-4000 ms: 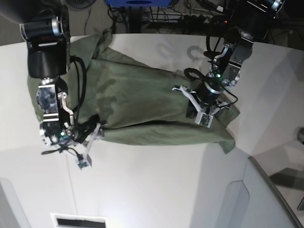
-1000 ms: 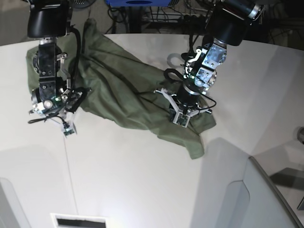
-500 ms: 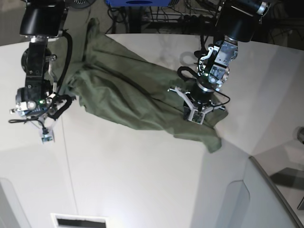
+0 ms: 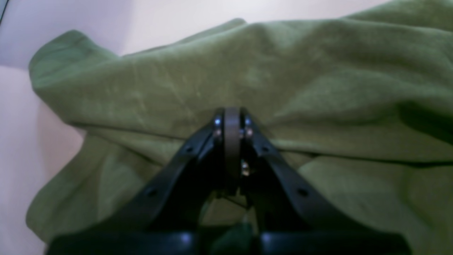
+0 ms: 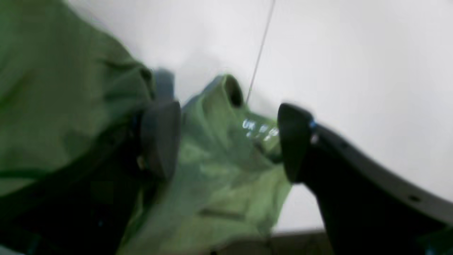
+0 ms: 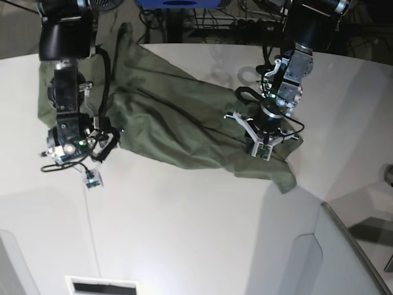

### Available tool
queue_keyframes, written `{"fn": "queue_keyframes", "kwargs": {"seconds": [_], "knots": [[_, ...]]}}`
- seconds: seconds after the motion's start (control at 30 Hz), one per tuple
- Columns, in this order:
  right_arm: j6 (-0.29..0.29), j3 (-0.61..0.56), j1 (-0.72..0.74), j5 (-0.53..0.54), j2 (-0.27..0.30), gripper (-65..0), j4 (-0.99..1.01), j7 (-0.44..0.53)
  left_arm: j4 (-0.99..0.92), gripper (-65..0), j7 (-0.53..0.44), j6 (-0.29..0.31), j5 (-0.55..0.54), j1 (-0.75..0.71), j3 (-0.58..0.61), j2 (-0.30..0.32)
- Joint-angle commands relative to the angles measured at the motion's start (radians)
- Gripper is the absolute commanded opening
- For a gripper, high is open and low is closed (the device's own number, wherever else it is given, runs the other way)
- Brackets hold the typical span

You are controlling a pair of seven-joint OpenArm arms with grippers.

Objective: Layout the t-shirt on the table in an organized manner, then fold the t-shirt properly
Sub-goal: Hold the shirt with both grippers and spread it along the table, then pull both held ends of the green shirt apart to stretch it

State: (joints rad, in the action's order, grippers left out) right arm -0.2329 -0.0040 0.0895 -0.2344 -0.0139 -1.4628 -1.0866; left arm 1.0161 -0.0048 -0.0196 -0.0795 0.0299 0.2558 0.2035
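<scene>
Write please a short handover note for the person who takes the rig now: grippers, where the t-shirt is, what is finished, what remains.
Left gripper: shut, jaws together against the t-shirt; a pinch of fabric cannot be confirmed.
Right gripper: open, jaws apart with a bunched corner of cloth between them, not clamped.
T-shirt: lies diagonally across the table, wrinkled and bunched, far end draped over the table's far edge.
Done: the shirt is partly stretched out between the two arms.
Left: flatten it fully and square it, then all the folding.
</scene>
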Motion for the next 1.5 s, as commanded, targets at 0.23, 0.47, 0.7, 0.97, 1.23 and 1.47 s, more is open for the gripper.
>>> {"fn": "queue_keyframes", "kwargs": {"seconds": [0.23,0.47,0.7,0.97,1.23,1.47], "knots": [[0.000,0.002,0.028,-0.006,0.004,-42.8,0.092,0.052,0.008,-65.0,0.001,-0.004,0.001,0.008,-0.003,0.004],[0.000,0.088,0.023,-0.006,0.007,-64.8,0.012,0.052,0.008,-65.0,0.001,-0.004,0.001,0.008,-0.003,0.004],[-0.009,0.226,-0.083,-0.006,0.009,-64.8,-0.253,0.041,0.048,-65.0,-0.007,-0.004,0.007,-0.066,-0.118,0.007],[-0.009,0.230,-0.299,-0.001,-0.077,-64.8,-0.415,0.052,0.166,-65.0,0.001,-0.004,0.008,-0.152,-0.174,0.009],[0.000,0.233,-0.373,-0.001,-0.090,-64.5,-0.418,0.052,0.200,-65.0,0.001,-0.004,0.010,-0.192,-0.174,0.011],[0.002,0.339,-0.366,-0.001,-0.100,-63.0,-0.290,0.052,0.195,-65.0,0.001,-0.004,0.010,-0.192,-0.174,0.029]]}}
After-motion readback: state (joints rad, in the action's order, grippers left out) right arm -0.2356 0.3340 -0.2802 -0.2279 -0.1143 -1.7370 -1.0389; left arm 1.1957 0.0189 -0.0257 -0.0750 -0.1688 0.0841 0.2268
